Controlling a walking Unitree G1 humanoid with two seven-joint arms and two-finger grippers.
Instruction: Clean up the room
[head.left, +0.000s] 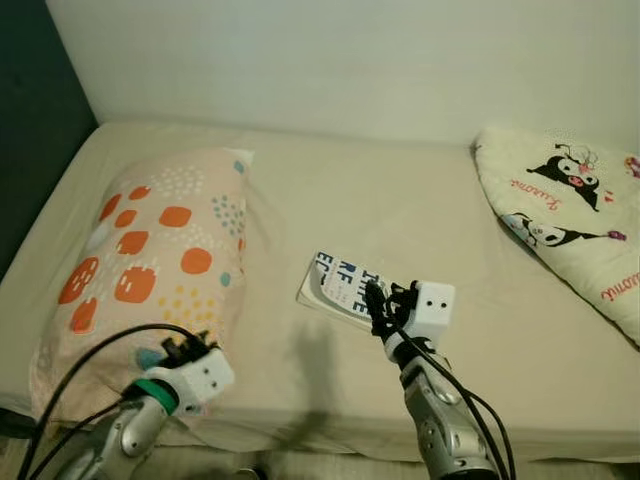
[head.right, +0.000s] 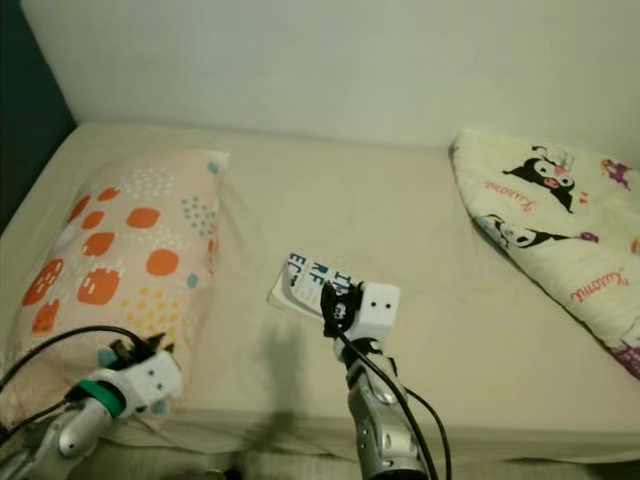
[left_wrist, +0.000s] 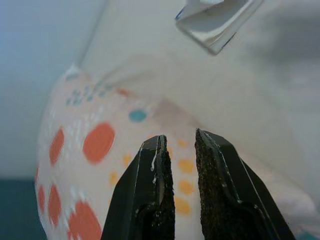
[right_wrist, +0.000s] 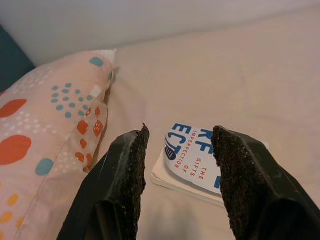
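Observation:
A white book (head.left: 337, 281) with blue lettering lies flat in the middle of the beige bed (head.left: 400, 190). My right gripper (head.left: 374, 300) hovers over the book's near edge, open, and in the right wrist view the book (right_wrist: 192, 160) lies between and beyond its fingers (right_wrist: 129, 165). My left gripper (head.left: 185, 347) hangs well up at the bed's front left, over the near end of the spotted pillow (head.left: 150, 250). Its fingers (left_wrist: 150, 170) stand nearly together with only a narrow gap and nothing in it; the pillow (left_wrist: 90, 145) lies just beyond them.
A cream cartoon-print blanket (head.left: 570, 210) is bunched at the bed's right side. A white wall (head.left: 350, 60) runs behind the bed, with a dark panel (head.left: 30, 110) at the left. The bed's front edge (head.left: 330, 425) is close below my arms.

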